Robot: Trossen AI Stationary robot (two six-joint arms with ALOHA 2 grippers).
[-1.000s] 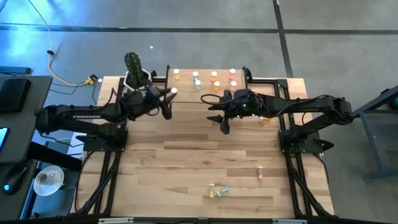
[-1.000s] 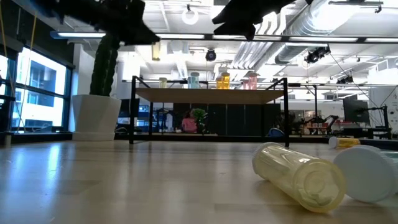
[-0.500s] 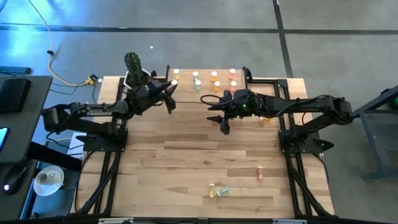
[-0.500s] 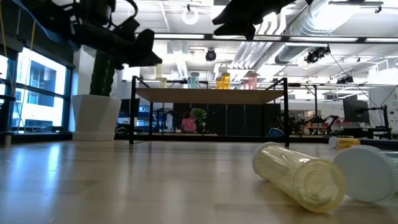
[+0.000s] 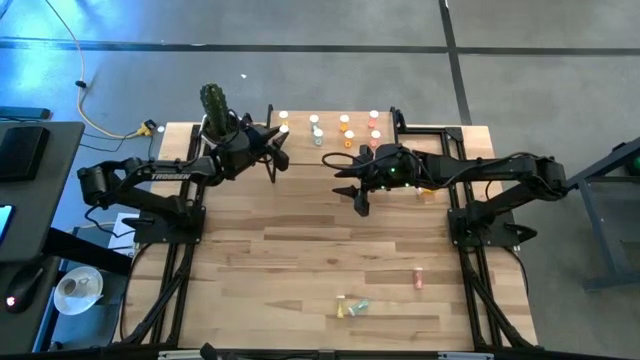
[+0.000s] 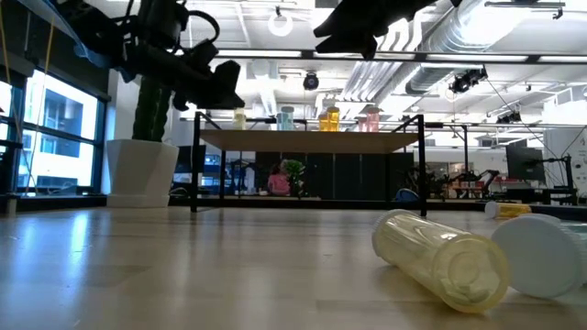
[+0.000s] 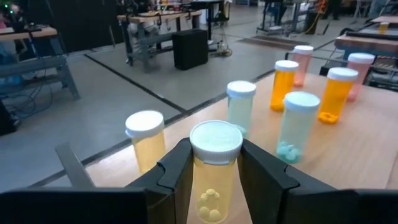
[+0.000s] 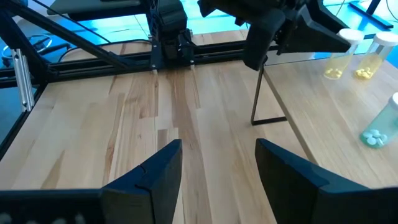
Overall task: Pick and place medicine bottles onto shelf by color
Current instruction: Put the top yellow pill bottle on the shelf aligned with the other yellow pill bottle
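Observation:
My left gripper [image 5: 274, 143] is shut on a yellow medicine bottle [image 7: 214, 186] with a white cap at the left end of the shelf [image 5: 335, 128]. On the shelf stand another yellow bottle [image 7: 145, 142], two green bottles [image 7: 297, 127], two orange ones [image 7: 285, 84] and two pink ones [image 7: 360, 70], all upright on their bases. My right gripper [image 5: 357, 188] is open and empty over the table in front of the shelf. Loose bottles [image 5: 350, 307] lie on their sides near the table's near edge. My left gripper pinches the yellow bottle's upper body just under the white cap [image 7: 199, 171] between its two fingers [image 7: 179, 167]. The fingers come about level from the table's left and near side. The bottle stands upright in the hold. Its base is hidden below the fingers.
A cactus in a white pot [image 5: 215, 112] stands just left of the shelf, close to my left arm. A pink bottle [image 5: 417, 278] lies near the right side. In the low view a yellow bottle [image 6: 440, 258] lies close by. The shelf's black leg [image 8: 258, 93] stands ahead of my right gripper.
My left gripper has gone toward the table's far edge and a little right, up to the shelf's left end, carrying the yellow bottle. My right gripper has kept still.

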